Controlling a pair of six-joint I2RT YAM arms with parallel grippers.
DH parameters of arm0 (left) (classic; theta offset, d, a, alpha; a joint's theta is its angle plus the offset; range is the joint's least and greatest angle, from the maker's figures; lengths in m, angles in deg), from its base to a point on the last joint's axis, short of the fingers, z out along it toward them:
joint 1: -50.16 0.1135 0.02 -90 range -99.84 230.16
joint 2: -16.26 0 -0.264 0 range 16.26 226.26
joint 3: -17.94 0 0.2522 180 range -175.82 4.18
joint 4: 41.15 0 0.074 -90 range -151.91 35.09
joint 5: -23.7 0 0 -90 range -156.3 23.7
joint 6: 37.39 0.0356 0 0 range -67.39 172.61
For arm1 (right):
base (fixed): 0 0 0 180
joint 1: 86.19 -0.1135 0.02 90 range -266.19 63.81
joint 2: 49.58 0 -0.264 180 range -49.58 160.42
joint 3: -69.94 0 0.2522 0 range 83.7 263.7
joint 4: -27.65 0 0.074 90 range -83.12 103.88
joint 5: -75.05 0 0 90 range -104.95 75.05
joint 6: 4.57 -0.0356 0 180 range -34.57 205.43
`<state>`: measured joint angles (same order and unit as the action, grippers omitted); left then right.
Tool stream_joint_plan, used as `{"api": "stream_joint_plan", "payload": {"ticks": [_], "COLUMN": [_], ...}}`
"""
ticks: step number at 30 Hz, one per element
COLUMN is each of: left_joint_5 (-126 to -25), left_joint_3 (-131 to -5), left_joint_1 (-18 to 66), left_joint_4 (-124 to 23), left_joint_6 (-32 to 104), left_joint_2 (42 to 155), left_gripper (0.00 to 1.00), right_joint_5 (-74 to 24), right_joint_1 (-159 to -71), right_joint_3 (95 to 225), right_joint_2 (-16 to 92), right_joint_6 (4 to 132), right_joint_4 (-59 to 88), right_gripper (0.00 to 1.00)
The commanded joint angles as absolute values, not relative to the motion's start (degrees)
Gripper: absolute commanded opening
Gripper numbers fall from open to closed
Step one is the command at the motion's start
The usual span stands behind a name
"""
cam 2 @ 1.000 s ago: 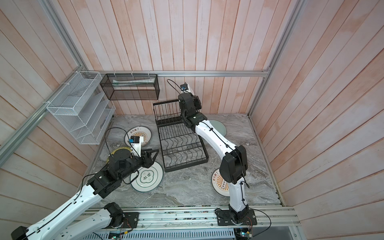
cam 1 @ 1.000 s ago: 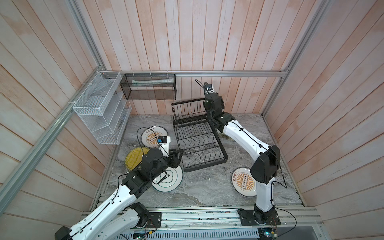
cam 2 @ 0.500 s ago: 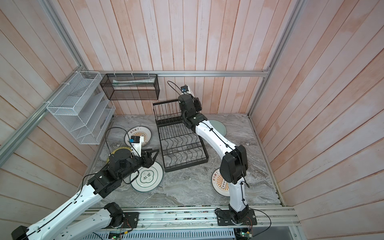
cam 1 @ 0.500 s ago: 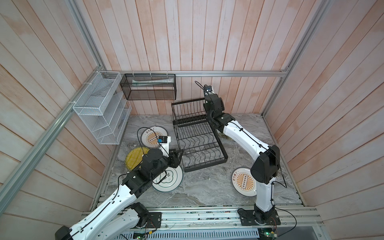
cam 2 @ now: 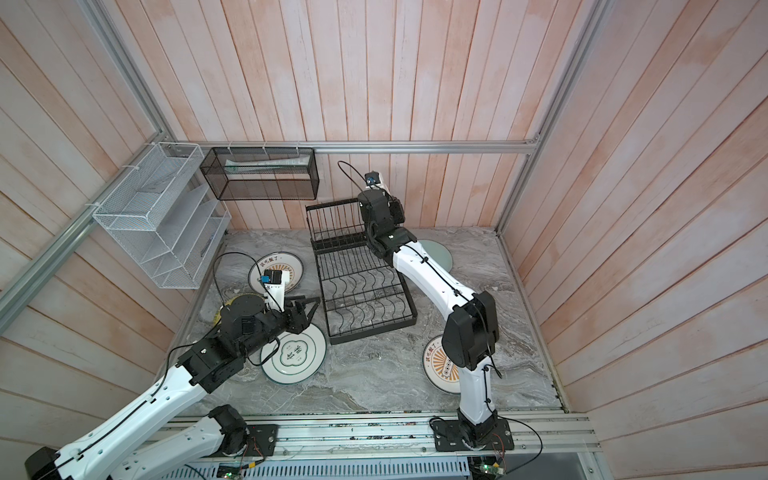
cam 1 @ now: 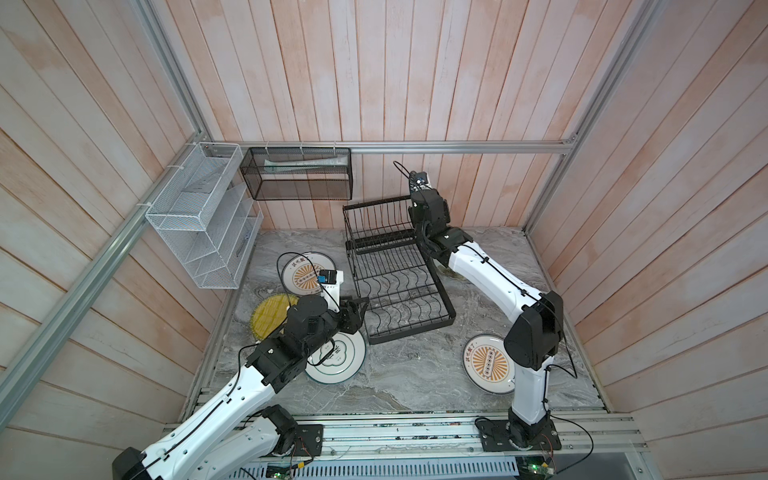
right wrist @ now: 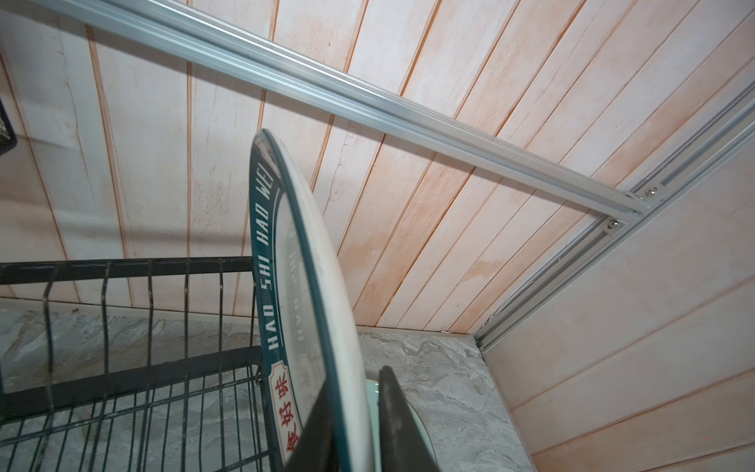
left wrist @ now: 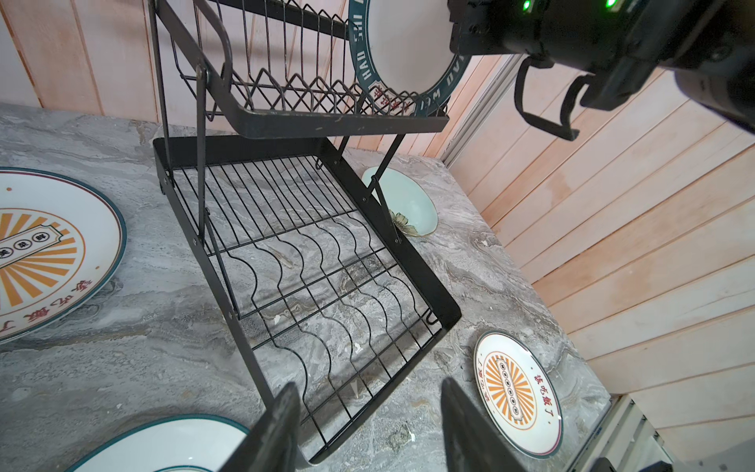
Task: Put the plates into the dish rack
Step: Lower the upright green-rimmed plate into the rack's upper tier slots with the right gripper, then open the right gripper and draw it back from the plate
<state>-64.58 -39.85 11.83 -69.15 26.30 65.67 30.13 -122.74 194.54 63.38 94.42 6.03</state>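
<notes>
Where plank walls [cam 1: 415,83] close in, plates [cam 1: 347,359] dot the marbled tabletop [cam 1: 415,374].

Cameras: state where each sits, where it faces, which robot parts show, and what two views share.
Both top views: high above the front, looking down on the table, dish rack and both arms.
Left wrist: on the left arm, facing across the dish rack toward the right arm; own open fingers in front.
Right wrist: beside the rack's upper basket, facing the back wall along the lettered plate; own fingers flank its rim.
Shared: both wrist views show the lettered plate standing in that basket.
</notes>
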Motion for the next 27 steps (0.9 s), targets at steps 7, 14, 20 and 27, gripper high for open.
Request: {"api": "stream_joint_plan", "payload": {"ticks": [7,14,20,27], "left_joint_5": [-64.4,-64.3,-64.3,-64.2], "left_joint_3": [-41.6,-41.3,-41.0,-39.6], "left_joint_1": [11.6,11.6,11.6,11.7], "left_joint_4": [-70.1,-70.2,-70.1,-69.4], "left_joint_6": [27.0,26.9,26.8,26.1], "left_joint_2": [65.6,65.4,65.2,64.1], "left_gripper": [0.56,0.56,0.56,0.56], "right_joint_5": [29.3,27.7,24.8,20.6], "right_joint_1": [-122.0,-121.7,-120.5,-120.3], "right_joint_3": [193.3,192.9,192.6,186.5], "right_joint_2": [59.2,56.3,53.6,47.0], "right_joint_6": [92.2,90.9,88.4,86.2], "right_joint_4": [5.6,5.5,3.8,5.8], "right_gripper": [0.46,0.62,0.65,0.67]}}
